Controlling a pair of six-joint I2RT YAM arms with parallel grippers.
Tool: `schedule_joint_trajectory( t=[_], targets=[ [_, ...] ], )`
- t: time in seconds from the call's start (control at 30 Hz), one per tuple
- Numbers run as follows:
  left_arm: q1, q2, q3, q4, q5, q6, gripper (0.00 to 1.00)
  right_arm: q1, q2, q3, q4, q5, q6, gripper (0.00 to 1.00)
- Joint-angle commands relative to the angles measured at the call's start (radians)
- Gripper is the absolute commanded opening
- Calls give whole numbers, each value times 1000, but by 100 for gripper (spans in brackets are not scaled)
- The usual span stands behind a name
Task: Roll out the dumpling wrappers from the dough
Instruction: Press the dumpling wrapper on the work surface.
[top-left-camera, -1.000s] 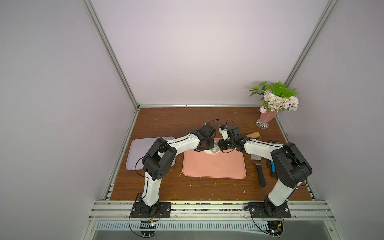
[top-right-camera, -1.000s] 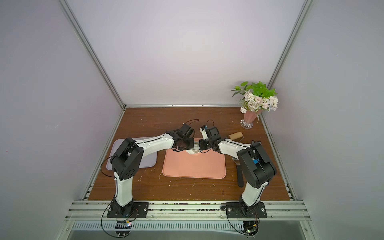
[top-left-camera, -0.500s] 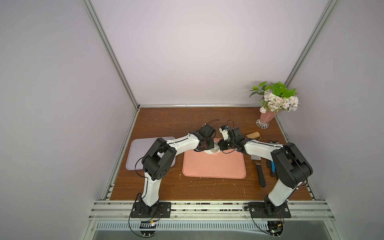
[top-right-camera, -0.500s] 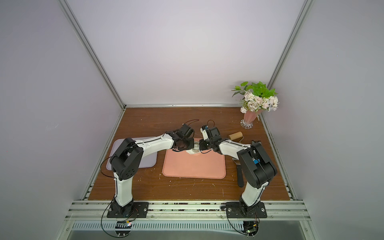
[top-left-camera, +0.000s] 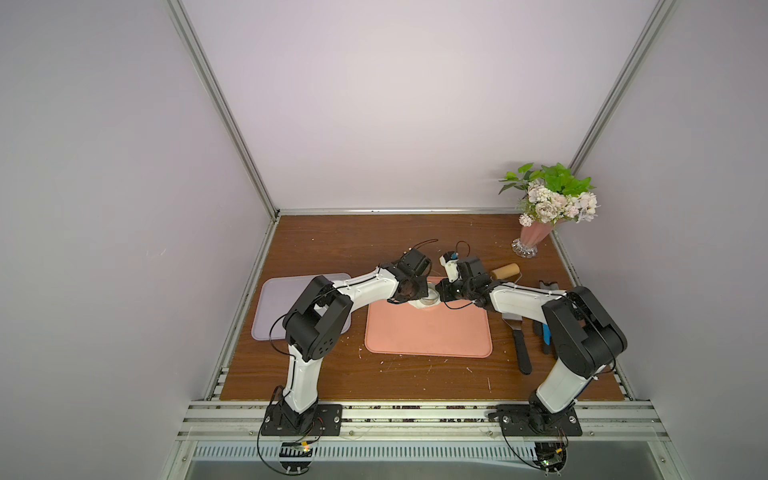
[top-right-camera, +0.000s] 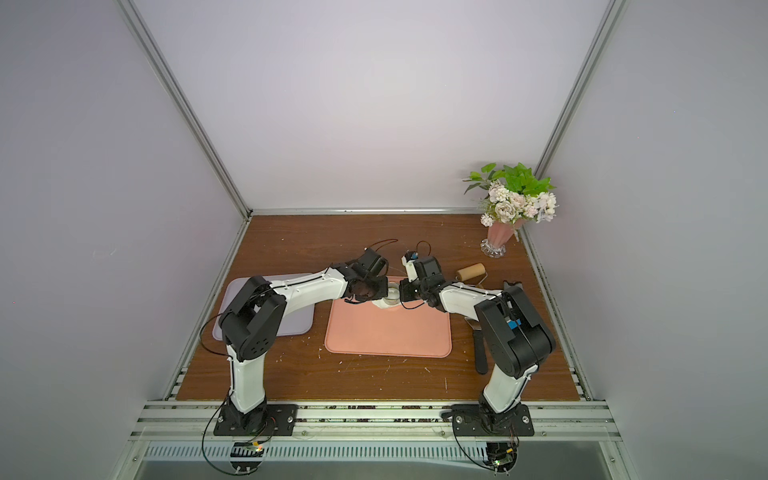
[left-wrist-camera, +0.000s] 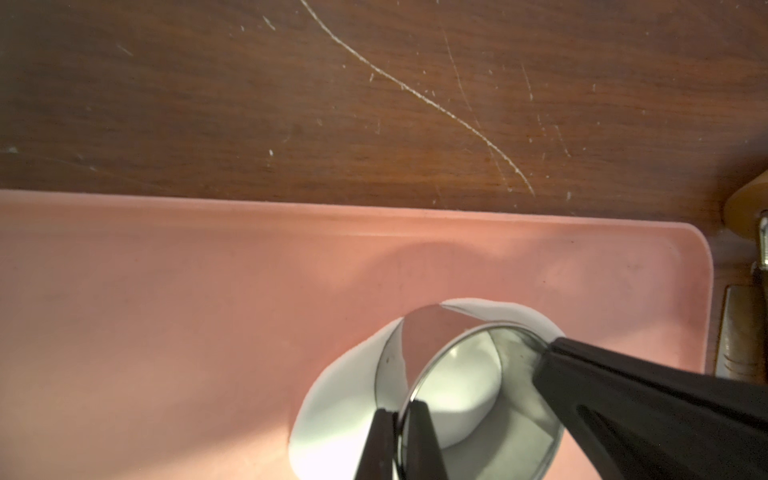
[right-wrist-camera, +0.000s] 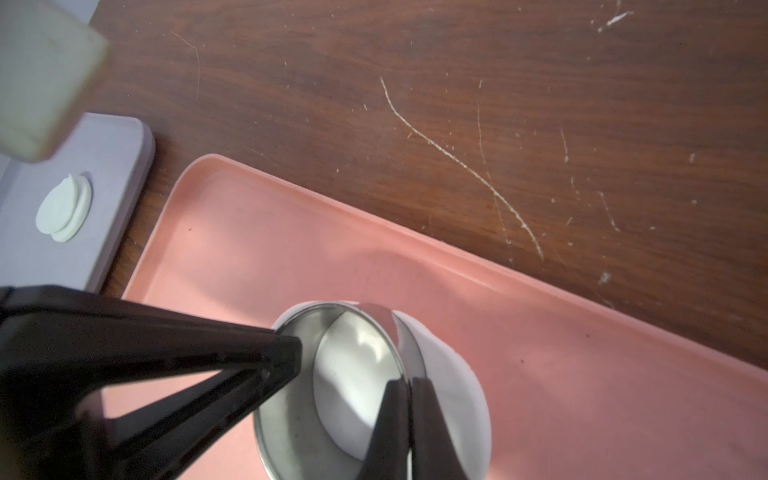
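- The left gripper (left-wrist-camera: 401, 409) is clenching the left wall of the steel ring cutter (left-wrist-camera: 390, 365), with one finger inside and one outside.
- The right gripper (right-wrist-camera: 409, 384) is pinching the cutter's right wall the same way.
- The dough (left-wrist-camera: 340, 395), a thin white sheet, is lying under the cutter at the far edge of the pink mat (top-left-camera: 428, 332), directly beneath both grippers.
- Overlapping dumpling wrappers (right-wrist-camera: 62, 208) are resting on the lilac tray (right-wrist-camera: 112, 158) to the left, well apart from the grippers.

A mat (top-left-camera: 428, 336) lies mid-table (top-left-camera: 374, 374), with a tray (top-left-camera: 274, 311) just to its left. The ring cutter (right-wrist-camera: 286, 436) stands on the dough (left-wrist-camera: 345, 395) at the mat's far edge. The dumpling wrappers (right-wrist-camera: 64, 208) lie overlapped on the tray. Right of the mat lie a roller (top-left-camera: 505, 272) and a spatula (top-left-camera: 523, 353). A vase of flowers (top-left-camera: 534, 237) stands in the far right corner.
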Motion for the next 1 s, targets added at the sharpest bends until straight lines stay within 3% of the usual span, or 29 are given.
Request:
schedule_joint_trajectory(
  t=[0.0,0.47,0.97],
  targets=[
    [9,62,-70,-199,-16,21,0,-25,77,-71,-190,106,-7,0],
    [7,63,20,-250,-44,55,0,-24,24,13,-232,80,5,0],
    [-2,91,70,-279,-54,71,0,-25,-5,108,-257,63,7,14]
  ],
)
